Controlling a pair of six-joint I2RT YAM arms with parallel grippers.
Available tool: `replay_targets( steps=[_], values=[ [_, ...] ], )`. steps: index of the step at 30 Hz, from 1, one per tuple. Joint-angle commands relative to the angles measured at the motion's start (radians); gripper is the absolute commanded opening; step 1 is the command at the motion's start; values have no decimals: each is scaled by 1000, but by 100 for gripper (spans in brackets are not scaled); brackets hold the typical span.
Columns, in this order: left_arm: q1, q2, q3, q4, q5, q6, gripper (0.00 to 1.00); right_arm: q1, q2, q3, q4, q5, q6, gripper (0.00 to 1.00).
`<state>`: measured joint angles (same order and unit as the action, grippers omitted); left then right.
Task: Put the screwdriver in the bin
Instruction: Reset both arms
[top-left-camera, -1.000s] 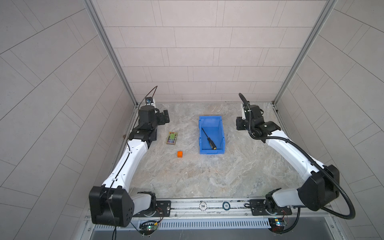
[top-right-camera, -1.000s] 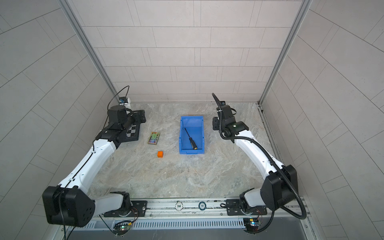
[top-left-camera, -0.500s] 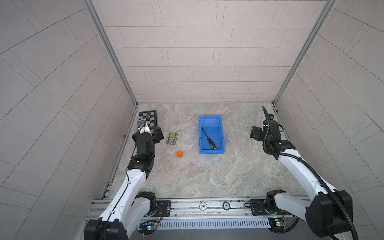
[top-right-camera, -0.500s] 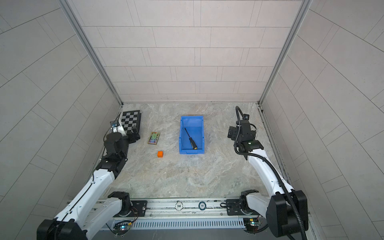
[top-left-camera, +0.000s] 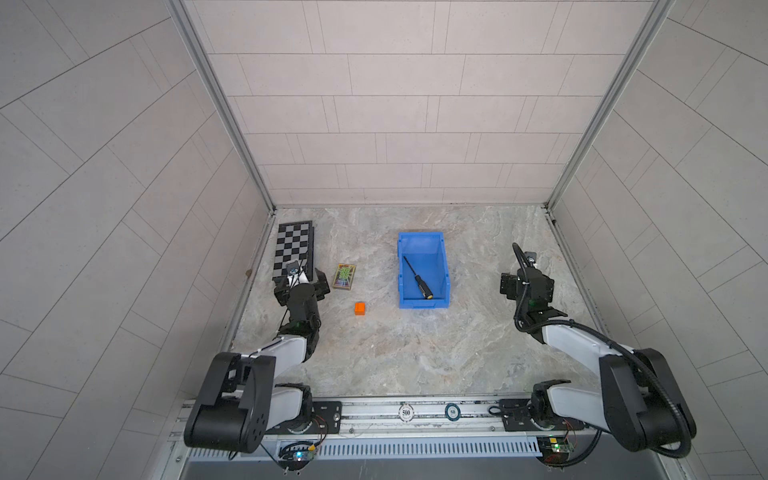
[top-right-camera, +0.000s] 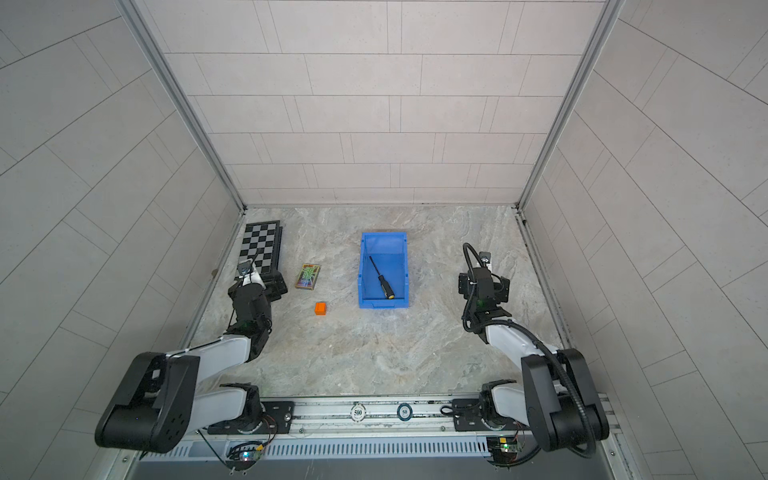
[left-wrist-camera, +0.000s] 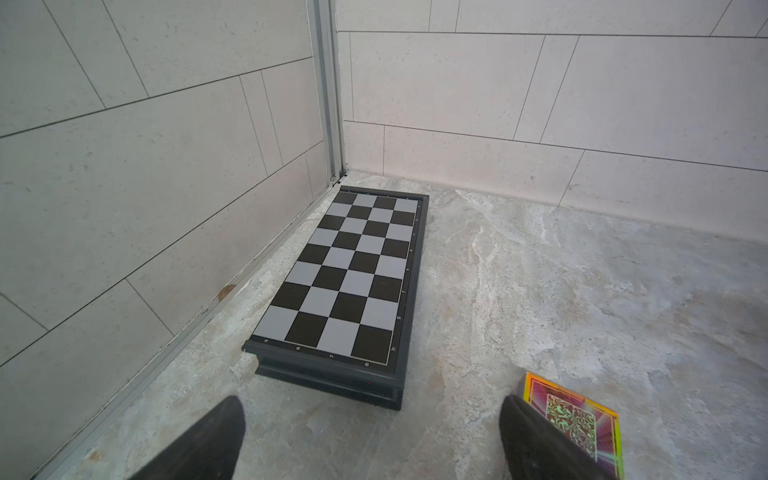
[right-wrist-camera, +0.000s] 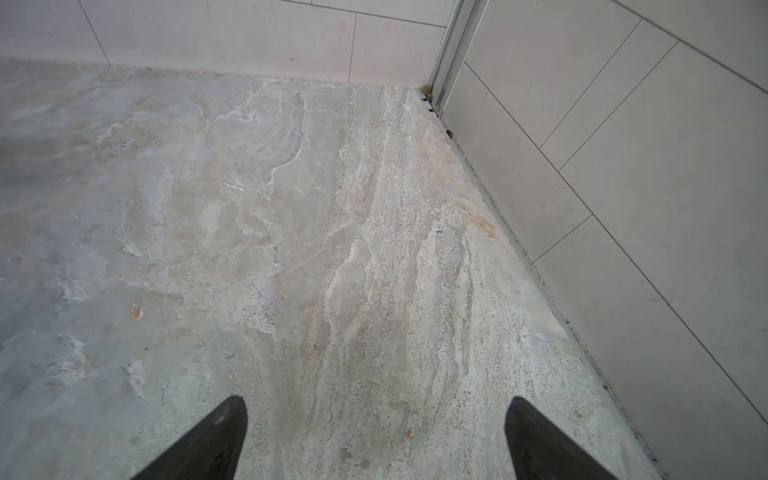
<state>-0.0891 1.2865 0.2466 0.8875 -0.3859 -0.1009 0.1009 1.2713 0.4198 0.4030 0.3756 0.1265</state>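
Screwdriver (top-left-camera: 417, 277) lay in the bin (top-left-camera: 424, 304); I'd withdrawn left gripper (left-wrist-camera: 370, 415) and right gripper (right-wrist-camera: 376, 415) from it, jaws apart, empty.

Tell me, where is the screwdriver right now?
In both top views the screwdriver lies slanted inside the blue bin near mid-table, its yellow end by the low front lip; the orange cube sits outside, on the left arm's side.
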Motion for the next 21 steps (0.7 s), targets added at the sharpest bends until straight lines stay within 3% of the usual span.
replay_targets(
  steps=[1,8,17,21],
  values=[
    [5,52,19,113,-7,31,100,-2,52,14,189,20,-51,99],
    [2,176,49,180,47,54,99,-2,89,26,215,6,-56,99],
    [-22,175,102,80,159,126,100,-3,14,29,154,17,-62,99],
    [-52,107,83,62,123,147,100,-3,-34,43,92,20,-68,99]
  ],
)
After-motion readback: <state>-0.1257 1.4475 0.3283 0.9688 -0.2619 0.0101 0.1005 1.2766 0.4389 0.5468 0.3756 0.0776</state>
